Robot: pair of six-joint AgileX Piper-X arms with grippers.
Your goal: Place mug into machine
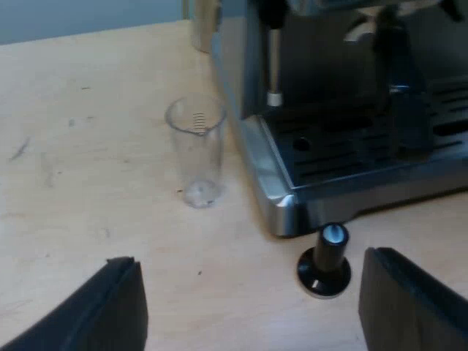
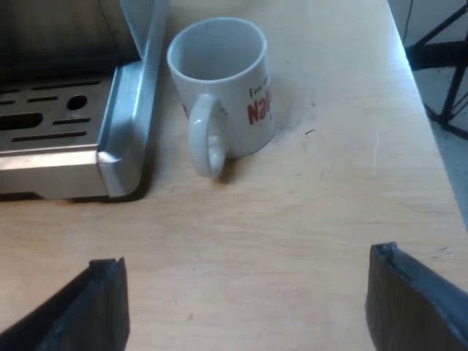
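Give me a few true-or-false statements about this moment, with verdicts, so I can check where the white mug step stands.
1. The white ceramic mug with red lettering stands upright on the light wooden table. True.
2. The mug sits on the steel drip tray of the silver espresso machine. False: it is on the table, beside the tray's corner.
3. The clear plastic measuring glass lies on its side. False: it stands upright near the machine's corner.
4. The tamper with a black knob stands on the table by the machine's front corner. True.
5. The right gripper is shut on the mug's handle. False: it is open, short of the mug.
6. The left gripper is open. True.
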